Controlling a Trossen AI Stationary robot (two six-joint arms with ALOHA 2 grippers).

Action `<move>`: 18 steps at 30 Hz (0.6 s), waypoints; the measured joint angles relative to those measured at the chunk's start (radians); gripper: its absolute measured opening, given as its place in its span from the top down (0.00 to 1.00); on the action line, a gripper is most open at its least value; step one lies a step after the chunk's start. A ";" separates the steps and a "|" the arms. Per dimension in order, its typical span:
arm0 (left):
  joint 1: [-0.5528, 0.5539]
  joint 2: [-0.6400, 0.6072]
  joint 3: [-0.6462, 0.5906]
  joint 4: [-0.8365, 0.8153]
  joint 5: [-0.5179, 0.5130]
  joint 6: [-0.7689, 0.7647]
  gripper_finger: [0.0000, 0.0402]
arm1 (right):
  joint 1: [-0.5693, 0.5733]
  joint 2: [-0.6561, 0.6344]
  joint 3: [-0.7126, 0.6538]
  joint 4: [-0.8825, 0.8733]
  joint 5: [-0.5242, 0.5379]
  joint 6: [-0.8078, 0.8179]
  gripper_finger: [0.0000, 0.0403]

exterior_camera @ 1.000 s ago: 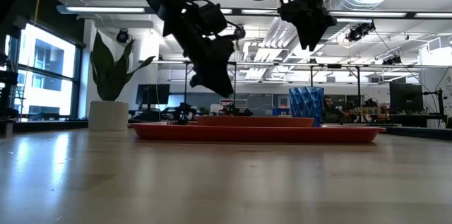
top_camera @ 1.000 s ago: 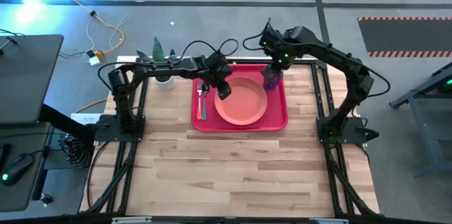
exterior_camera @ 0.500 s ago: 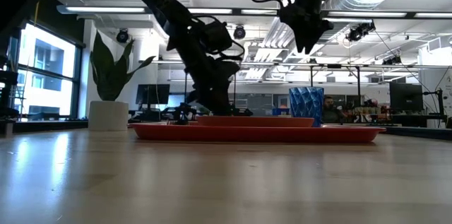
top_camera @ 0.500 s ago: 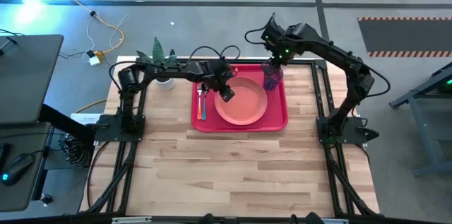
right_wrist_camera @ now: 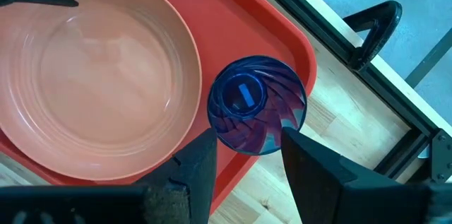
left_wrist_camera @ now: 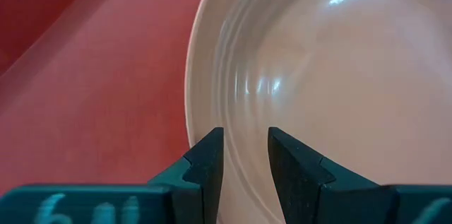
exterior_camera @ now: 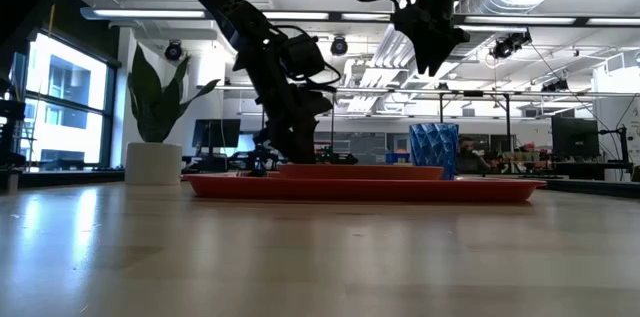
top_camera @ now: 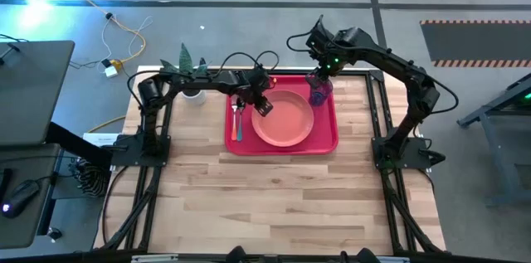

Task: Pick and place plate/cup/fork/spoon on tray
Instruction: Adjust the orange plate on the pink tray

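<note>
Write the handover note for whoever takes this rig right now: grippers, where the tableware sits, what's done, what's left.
Left gripper: open, low over the plate at its left rim, holding nothing.
Right gripper: open, raised above the cup, empty.
Tray: the plate sits in its middle, the cup upright in its far right corner, the spoon on its left strip.
Fork: on the tray's left strip, beside the spoon.
Done: plate, cup, spoon and fork placed. Left: pull both arms clear.
</note>
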 joint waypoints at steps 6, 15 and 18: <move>0.012 0.018 0.000 -0.032 -0.001 0.000 0.74 | 0.000 0.000 0.000 0.002 0.000 0.000 0.63; 0.012 0.024 0.001 -0.023 -0.006 0.001 0.74 | 0.000 0.000 0.000 0.011 0.000 0.000 0.63; 0.012 0.024 0.001 -0.022 -0.006 0.001 0.74 | 0.000 0.000 0.001 0.020 0.000 0.000 0.63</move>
